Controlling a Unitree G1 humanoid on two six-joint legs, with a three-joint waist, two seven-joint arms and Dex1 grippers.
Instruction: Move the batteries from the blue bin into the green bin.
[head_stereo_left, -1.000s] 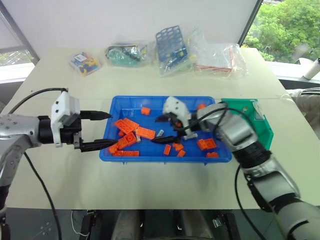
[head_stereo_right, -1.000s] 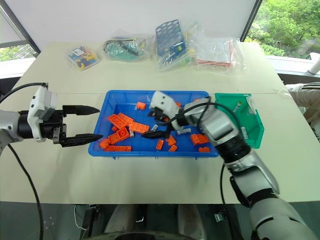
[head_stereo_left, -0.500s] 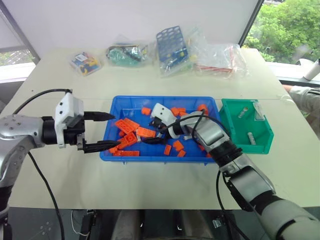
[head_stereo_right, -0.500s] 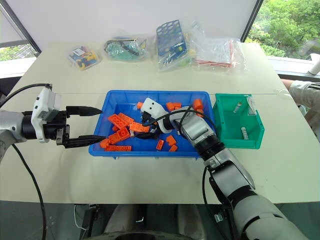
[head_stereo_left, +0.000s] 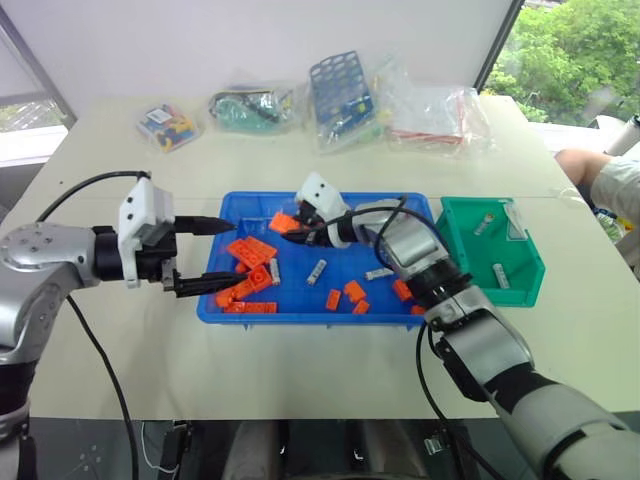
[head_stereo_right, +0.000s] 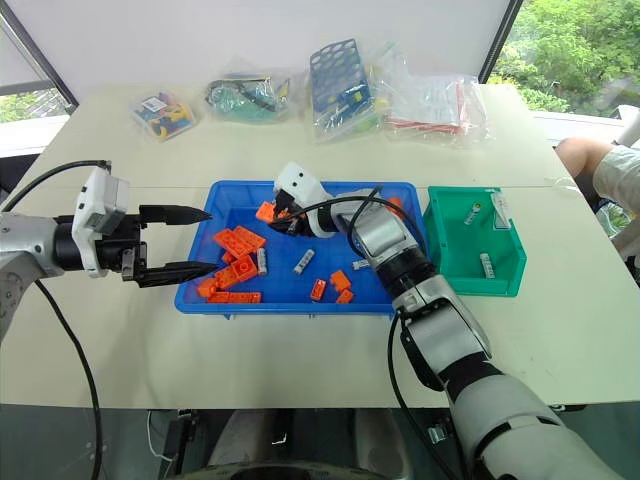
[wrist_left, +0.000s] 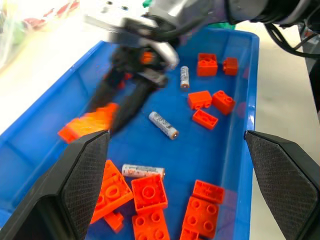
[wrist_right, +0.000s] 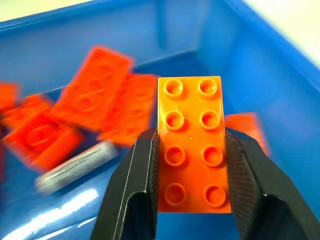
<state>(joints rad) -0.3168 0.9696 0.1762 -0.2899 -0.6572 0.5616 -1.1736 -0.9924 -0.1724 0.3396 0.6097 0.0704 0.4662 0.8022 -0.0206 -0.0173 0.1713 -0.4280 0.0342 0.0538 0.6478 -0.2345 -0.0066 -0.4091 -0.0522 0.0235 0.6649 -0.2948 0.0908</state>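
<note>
batteries (head_stereo_left: 317, 268): two lie in green bin (head_stereo_left: 524, 288) at 3 o'clock; three remain in blue bin (head_stereo_left: 318, 312). right gripper (wrist_right: 189, 150) clamps an orange brick (wrist_right: 192, 142), not a battery. left gripper (head_stereo_left: 205, 257) spread wide, empty.

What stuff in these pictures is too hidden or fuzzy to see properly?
- Whatever fills the plastic bags at the table's far edge: crinkled wrap hides it in the eye views.
- The battery beside the right gripper: a grey streak in the right wrist view, blurred.
- The floor of the blue bin under that gripper and its orange brick: covered.
- The person's sleeve: cut off by the edge.
</note>
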